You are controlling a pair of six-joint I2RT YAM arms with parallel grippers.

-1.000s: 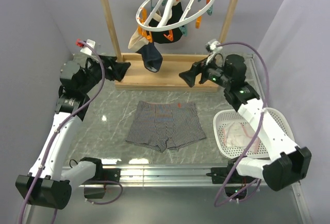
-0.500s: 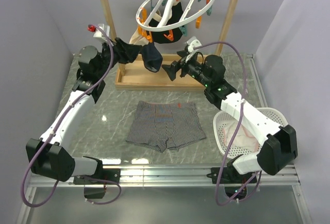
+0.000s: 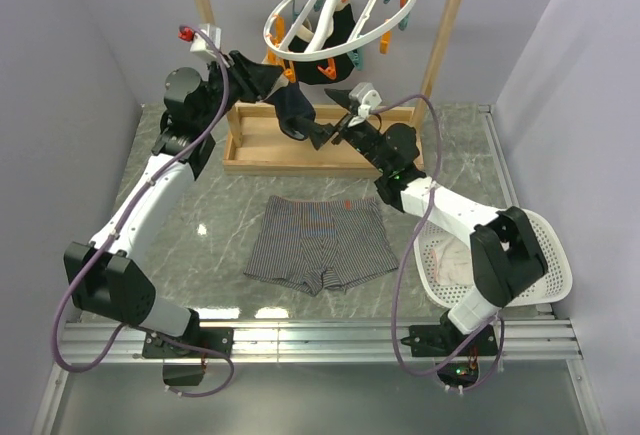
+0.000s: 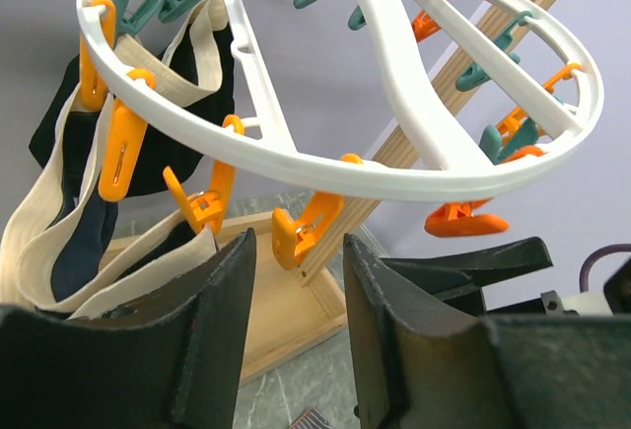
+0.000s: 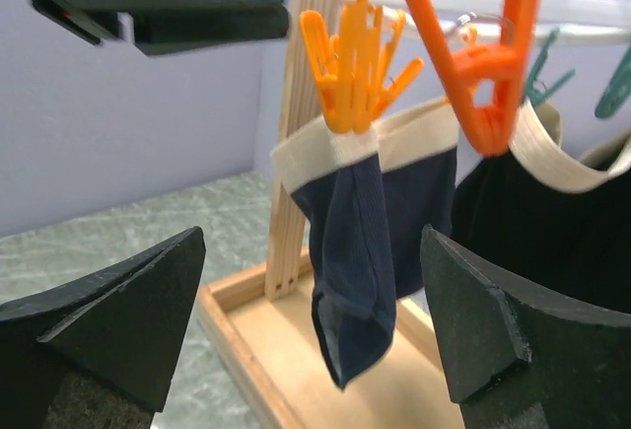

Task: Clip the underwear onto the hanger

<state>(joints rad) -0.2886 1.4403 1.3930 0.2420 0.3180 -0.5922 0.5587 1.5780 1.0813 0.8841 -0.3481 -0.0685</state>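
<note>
Along the near edge, a metal rail (image 3: 320, 336) carries both arm bases. Beyond it lies the worktop (image 3: 200, 255), a grey-green marbled surface with light glare spots. The underwear (image 3: 320, 240) lies flat and spread at the centre of the worktop, legs toward the rail, touched by neither arm and clipped to nothing. To its right stands a white perforated basket (image 3: 556, 247) holding a pinkish-white cloth (image 3: 455, 260). At the far side of the worktop stands a wooden frame (image 3: 214, 47) on a tray-like base. The hanger (image 3: 322, 27) hangs by its hook from the frame's top bar, with orange and teal pegs around its ring. Dark garments (image 3: 292, 113) with cream waistbands hang from some of the orange pegs. The left gripper (image 3: 268, 77) is raised just below the ring, its fingers (image 4: 212, 301) parted and empty. The right gripper (image 3: 330, 118) faces the hanging navy piece, its fingers (image 5: 128, 311) spread wide and empty. Plain lavender-grey walls (image 3: 60, 55) enclose the cell on three sides.
</note>
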